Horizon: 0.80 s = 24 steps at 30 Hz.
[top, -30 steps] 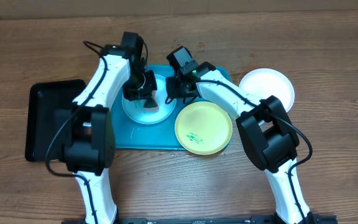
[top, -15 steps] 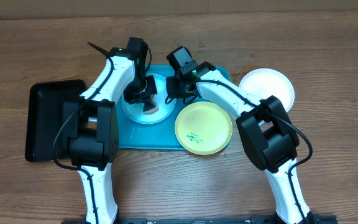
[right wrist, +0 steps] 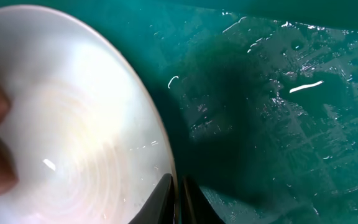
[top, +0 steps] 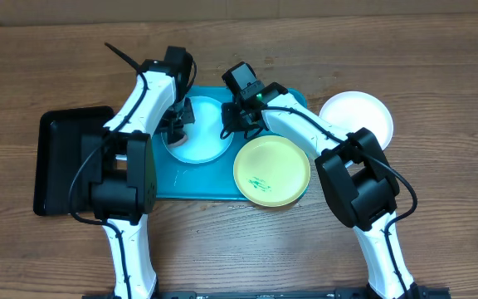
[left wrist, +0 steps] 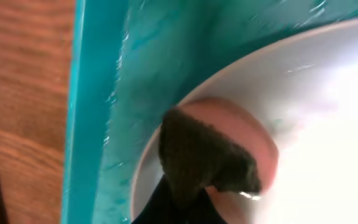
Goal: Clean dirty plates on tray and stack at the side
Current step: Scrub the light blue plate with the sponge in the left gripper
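So, nearest to you the yellow-green plate point(top: 272, 166) sits at the near right corner of the turquoise tray point(top: 164, 178). Its near edge hangs over the tray's rim above the wooden table point(top: 438, 208), and it carries a small green smear point(top: 260, 182). Off to the left, a black tray point(top: 60, 158) lies on the table just beside the turquoise one. Farther in, the pale blue plate point(top: 210, 139) lies flat inside the turquoise tray, toward its far side. Your left gripper point(left wrist: 176, 200) is clamped tight on a sponge point(left wrist: 204, 155), pink with a dark green scouring face. It presses that sponge down on the left part of the pale blue plate, close to the rim. Your right gripper point(right wrist: 176, 190) is at the opposite, right edge of the same plate. Its fingers are drawn almost together and pinch the thin rim from above, with wet tray floor showing beside them. Farthest right, the white plate point(top: 357, 116) rests on the table just beside the turquoise tray's far right corner, outside it.
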Each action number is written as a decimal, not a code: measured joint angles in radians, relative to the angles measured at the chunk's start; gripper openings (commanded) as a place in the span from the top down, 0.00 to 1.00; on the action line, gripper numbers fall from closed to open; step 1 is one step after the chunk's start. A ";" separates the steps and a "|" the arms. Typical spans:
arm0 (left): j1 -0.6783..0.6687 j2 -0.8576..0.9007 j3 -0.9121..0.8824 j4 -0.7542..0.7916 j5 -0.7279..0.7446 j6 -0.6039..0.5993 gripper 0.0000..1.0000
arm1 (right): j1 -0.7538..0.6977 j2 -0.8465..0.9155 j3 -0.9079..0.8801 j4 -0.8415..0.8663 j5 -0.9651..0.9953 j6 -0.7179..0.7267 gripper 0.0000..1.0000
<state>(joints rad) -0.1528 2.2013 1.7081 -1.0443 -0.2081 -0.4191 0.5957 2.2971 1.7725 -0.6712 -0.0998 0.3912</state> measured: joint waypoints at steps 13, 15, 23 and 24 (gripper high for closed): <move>-0.001 0.025 0.006 0.099 0.421 0.051 0.96 | -0.018 0.000 0.000 -0.004 0.030 0.000 0.93; -0.005 0.025 0.006 0.095 0.443 0.088 0.96 | -0.021 0.000 0.000 -0.005 0.031 0.000 0.93; -0.002 0.043 0.008 0.008 0.655 0.306 0.96 | -0.021 0.000 0.000 -0.004 0.032 0.000 0.93; 0.004 0.049 0.010 0.003 0.691 0.332 0.96 | -0.021 0.000 0.000 -0.004 0.032 0.000 0.93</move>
<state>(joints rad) -0.1490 2.2501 1.7176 -1.0412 0.4831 -0.0875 0.5751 2.2971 1.7725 -0.6754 -0.0673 0.3912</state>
